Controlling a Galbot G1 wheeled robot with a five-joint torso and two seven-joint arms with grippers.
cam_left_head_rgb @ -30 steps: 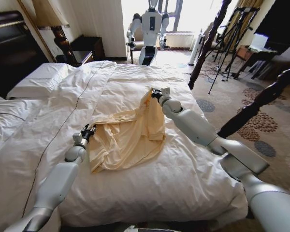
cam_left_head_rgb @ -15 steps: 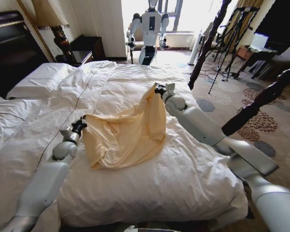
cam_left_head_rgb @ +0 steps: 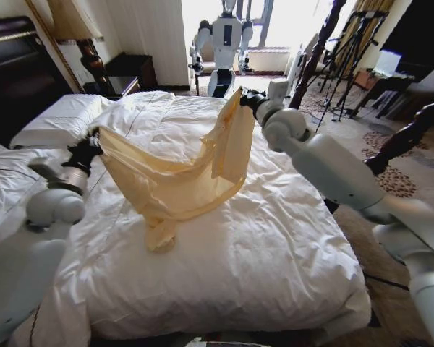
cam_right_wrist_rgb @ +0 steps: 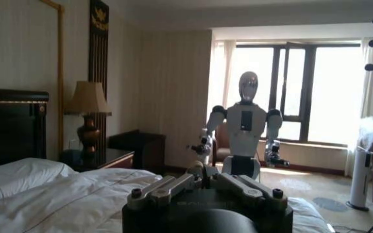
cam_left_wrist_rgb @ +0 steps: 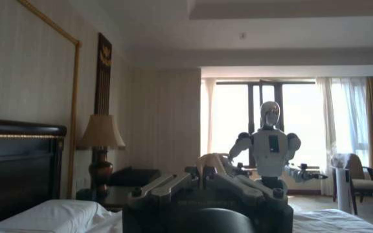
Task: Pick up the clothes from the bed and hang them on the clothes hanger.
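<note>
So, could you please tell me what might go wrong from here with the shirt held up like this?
1. Each tool, left and right, seems to pinch only a corner of the shirt; the soft fabric could slip free.
2. The shirt's lowest fold rests on the duvet and may drag or snag.
3. The wooden clothes stand is close behind the right tool; a swing could strike it.

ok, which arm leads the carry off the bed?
Probably right: its end effector holds the shirt higher and nearer the bed's far edge. The left end effector grips lower, over the bed's left side, while the hem touches the duvet.
</note>
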